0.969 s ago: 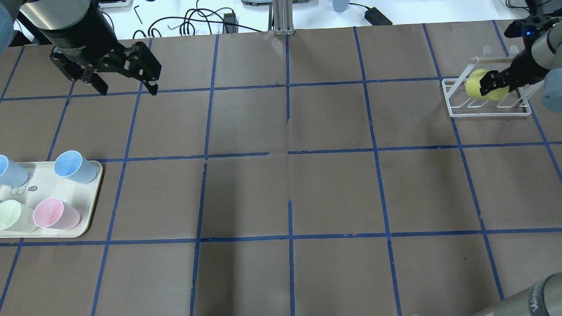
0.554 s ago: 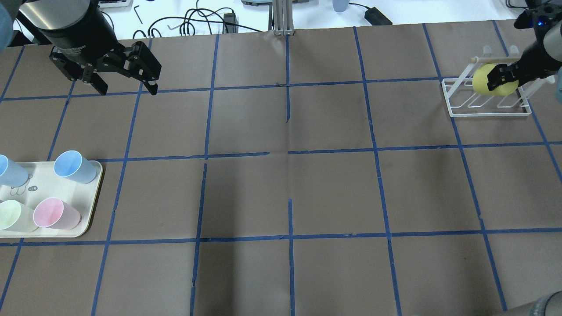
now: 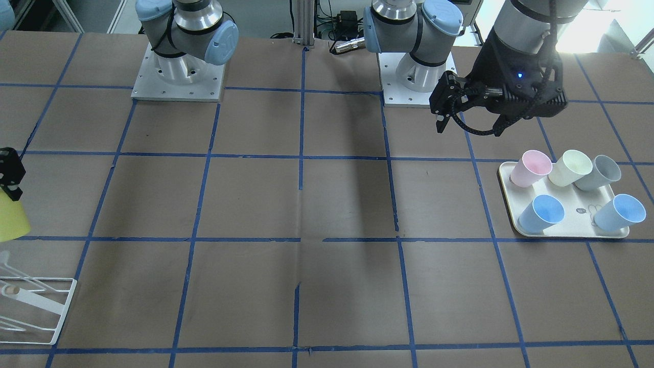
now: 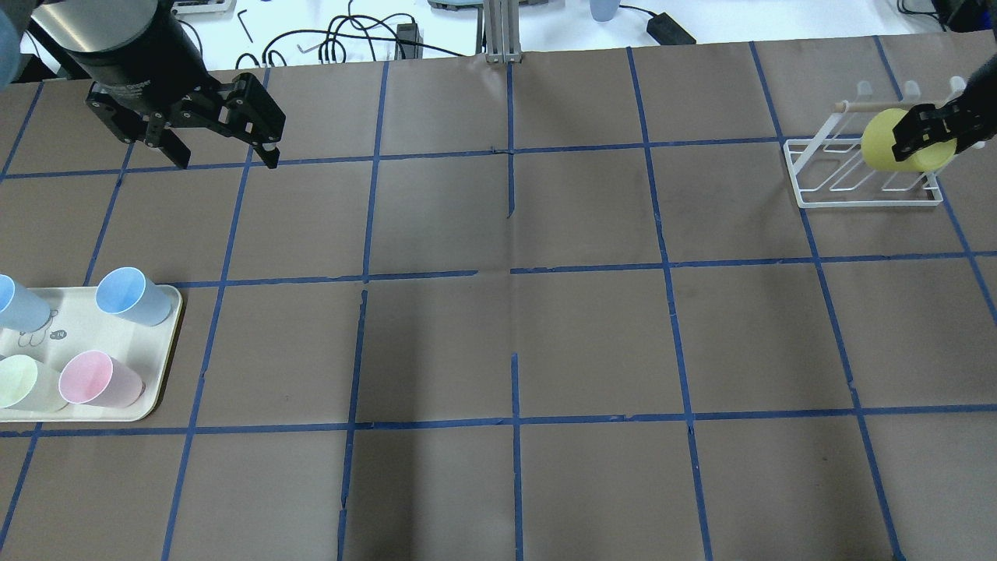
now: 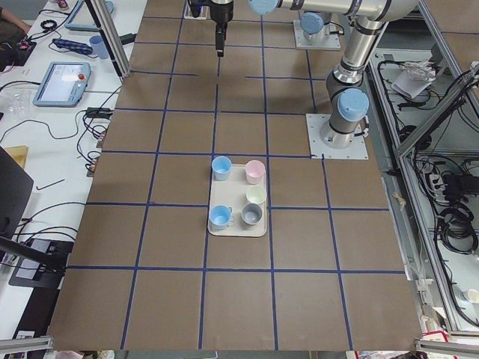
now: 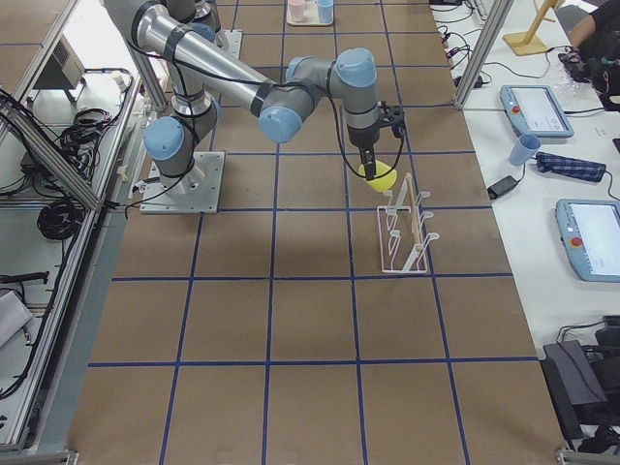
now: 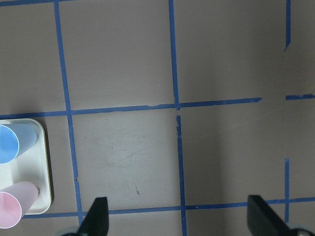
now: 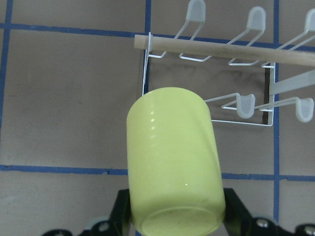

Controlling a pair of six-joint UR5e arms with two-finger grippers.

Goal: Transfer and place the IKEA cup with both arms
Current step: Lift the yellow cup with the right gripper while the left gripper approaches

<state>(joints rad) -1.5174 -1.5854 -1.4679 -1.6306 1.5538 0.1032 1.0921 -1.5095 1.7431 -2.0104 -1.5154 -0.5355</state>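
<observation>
While the right gripper pinches the yellow IKEA cup over the wire rack, I'd lift it clear of the pegs before carrying it away.

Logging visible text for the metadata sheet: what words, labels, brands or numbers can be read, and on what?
Nothing is legible.
On the tray: small dark oval mark beside a line drawing, too small to read.
On the left arm, at its wrist: pale lettering, blurred.
On the IKEA cup: no print shows.
</observation>
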